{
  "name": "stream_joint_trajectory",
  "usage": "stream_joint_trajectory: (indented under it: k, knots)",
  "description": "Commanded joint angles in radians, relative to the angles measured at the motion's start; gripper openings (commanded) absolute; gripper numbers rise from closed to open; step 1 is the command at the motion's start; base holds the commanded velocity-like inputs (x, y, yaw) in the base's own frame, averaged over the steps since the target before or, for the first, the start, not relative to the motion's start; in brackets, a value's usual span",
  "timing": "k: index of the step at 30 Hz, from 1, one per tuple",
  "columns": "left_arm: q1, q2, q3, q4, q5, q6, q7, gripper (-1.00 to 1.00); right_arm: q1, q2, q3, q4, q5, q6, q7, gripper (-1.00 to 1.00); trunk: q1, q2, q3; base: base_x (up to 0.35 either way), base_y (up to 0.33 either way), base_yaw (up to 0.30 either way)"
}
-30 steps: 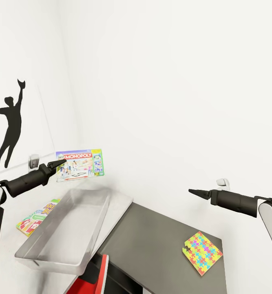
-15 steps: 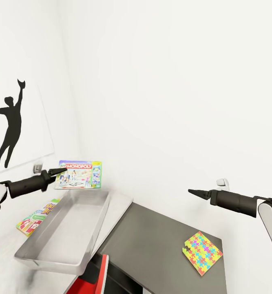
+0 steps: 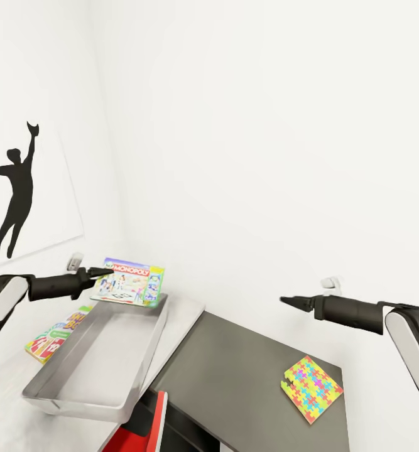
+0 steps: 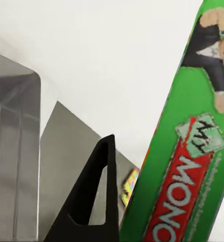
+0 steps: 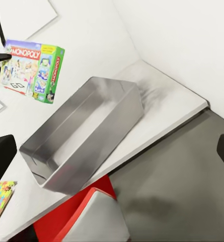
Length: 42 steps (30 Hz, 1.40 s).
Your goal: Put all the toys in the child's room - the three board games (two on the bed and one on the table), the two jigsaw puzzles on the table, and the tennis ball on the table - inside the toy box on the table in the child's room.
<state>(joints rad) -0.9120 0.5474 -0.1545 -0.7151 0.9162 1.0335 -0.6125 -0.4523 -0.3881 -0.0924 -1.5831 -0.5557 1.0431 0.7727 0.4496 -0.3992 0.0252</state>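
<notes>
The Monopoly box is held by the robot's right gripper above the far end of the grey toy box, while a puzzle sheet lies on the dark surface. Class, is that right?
Not quite: the left gripper holds the Monopoly box, not the right gripper, which is empty. The head view shows it. The rest stands: it is above the far end of the toy box, and the puzzle sheet lies on the dark surface.

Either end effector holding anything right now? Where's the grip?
The left end effector holds the Monopoly box by its edge, over the far end of the toy box. The right end effector holds nothing.
</notes>
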Motion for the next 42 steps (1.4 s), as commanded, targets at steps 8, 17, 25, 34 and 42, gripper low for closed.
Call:
stream_joint_trajectory:
  k: [8, 17, 25, 34, 42]
  knots:
    - [-0.089, 0.009, -0.022, 0.125, -0.149, 0.000, -0.007, -1.00, 0.001, 0.000, 0.015, -0.001, 0.005, 0.004, 0.008, 1.00, 0.000, -0.001, -0.001, 0.000, 0.000, 0.000]
    - [-0.123, 0.021, -0.025, 0.156, -0.192, -0.006, 0.028, -1.00, 0.002, 0.000, 0.018, -0.003, 0.005, 0.004, 0.007, 1.00, 0.000, -0.001, -0.001, 0.000, 0.000, 0.000]
    - [-0.138, 0.016, -0.029, 0.164, -0.200, -0.013, 0.098, -1.00, 0.001, -0.001, 0.016, -0.003, 0.006, 0.004, 0.007, 1.00, 0.000, -0.001, -0.001, 0.000, 0.000, 0.000]
    - [-0.141, 0.014, -0.031, 0.172, -0.199, -0.010, 0.122, -1.00, 0.001, -0.001, 0.016, -0.003, 0.004, 0.004, 0.007, 1.00, 0.000, -0.001, -0.008, 0.000, 0.000, 0.000]
    - [-0.159, 0.005, -0.032, 0.224, -0.201, -0.010, 0.127, -1.00, 0.000, -0.002, 0.014, -0.003, 0.004, 0.004, 0.007, 1.00, 0.000, -0.001, -0.020, 0.000, 0.000, 0.000]
